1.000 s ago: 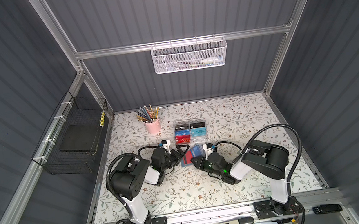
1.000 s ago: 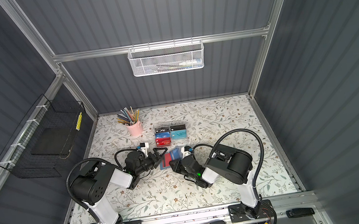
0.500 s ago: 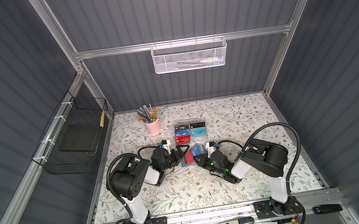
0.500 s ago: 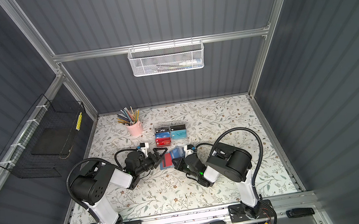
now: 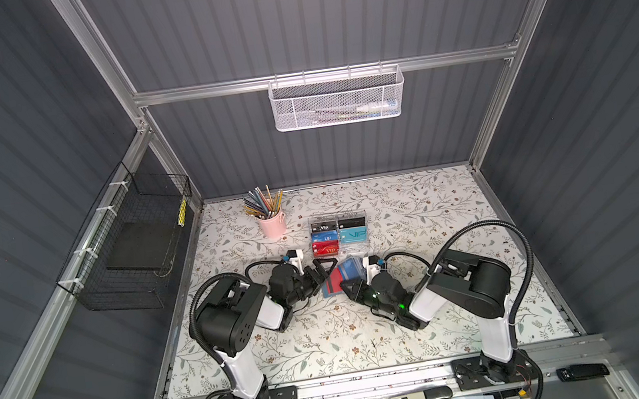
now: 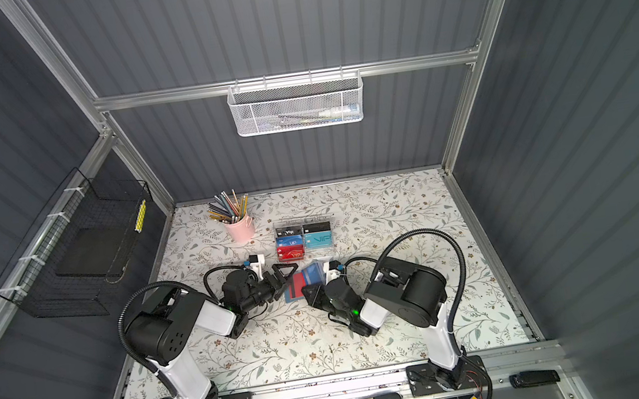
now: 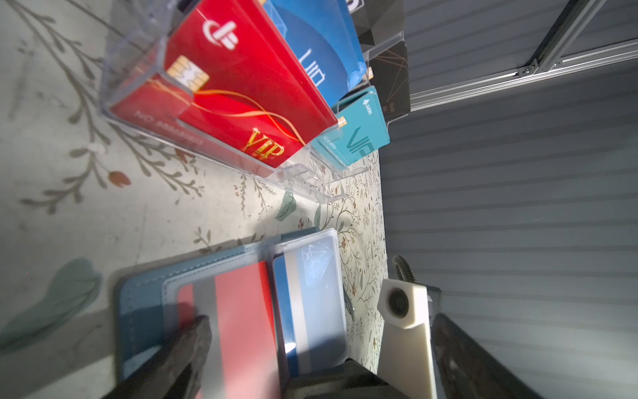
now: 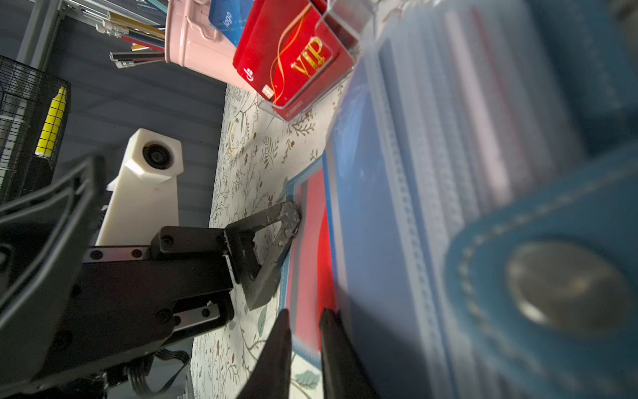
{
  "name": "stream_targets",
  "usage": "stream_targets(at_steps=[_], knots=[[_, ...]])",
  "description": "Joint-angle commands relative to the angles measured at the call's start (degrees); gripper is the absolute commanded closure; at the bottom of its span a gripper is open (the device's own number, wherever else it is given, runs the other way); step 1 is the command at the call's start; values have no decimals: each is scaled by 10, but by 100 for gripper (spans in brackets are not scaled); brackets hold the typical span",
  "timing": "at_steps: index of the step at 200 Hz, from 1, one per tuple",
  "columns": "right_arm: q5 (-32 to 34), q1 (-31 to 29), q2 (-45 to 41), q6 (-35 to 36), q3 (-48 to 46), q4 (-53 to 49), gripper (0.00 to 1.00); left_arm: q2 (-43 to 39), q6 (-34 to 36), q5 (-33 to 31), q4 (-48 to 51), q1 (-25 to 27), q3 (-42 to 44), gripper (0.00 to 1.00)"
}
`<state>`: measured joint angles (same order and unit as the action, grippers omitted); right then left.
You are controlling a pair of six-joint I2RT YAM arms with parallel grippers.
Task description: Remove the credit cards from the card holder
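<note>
The card holder (image 5: 327, 288) (image 6: 291, 294) lies open on the table between both grippers, its blue cover (image 7: 138, 304) flat and its snap tab (image 8: 552, 286) close to the right wrist camera. Two credit cards sit back-up in clear sleeves: a red one (image 5: 335, 281) (image 7: 241, 311) (image 8: 312, 241) on the flat page and a blue one (image 5: 351, 268) (image 7: 280, 297) on a raised page. My left gripper (image 5: 321, 272) is open wide, one fingertip (image 7: 195, 331) (image 8: 288, 216) pressing the red card's sleeve. My right gripper (image 8: 303, 331) (image 5: 347, 287) is open a narrow gap at that page's near corner.
A clear acrylic rack (image 5: 338, 233) of VIP cards stands just behind the holder. A pink cup of pencils (image 5: 272, 223) is at the back left. A black wire basket (image 5: 136, 250) hangs on the left wall and a white mesh basket (image 5: 336, 99) on the back rail.
My right gripper has edged a little to the right and back along the holder's near side. The left arm and the holder have stayed where they were.
</note>
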<state>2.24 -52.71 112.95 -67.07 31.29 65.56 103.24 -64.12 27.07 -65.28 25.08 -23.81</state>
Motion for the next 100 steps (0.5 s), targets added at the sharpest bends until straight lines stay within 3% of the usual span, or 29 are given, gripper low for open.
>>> stream_targets(at_steps=[1, 100], knots=[[41, -8, -3, 1, -15, -86, 79, 9, -1, 3, 74, 3, 20, 0], [72, -14, -21, 2, -36, -94, 77, 11, 3, 3, 75, 2, 21, 0]])
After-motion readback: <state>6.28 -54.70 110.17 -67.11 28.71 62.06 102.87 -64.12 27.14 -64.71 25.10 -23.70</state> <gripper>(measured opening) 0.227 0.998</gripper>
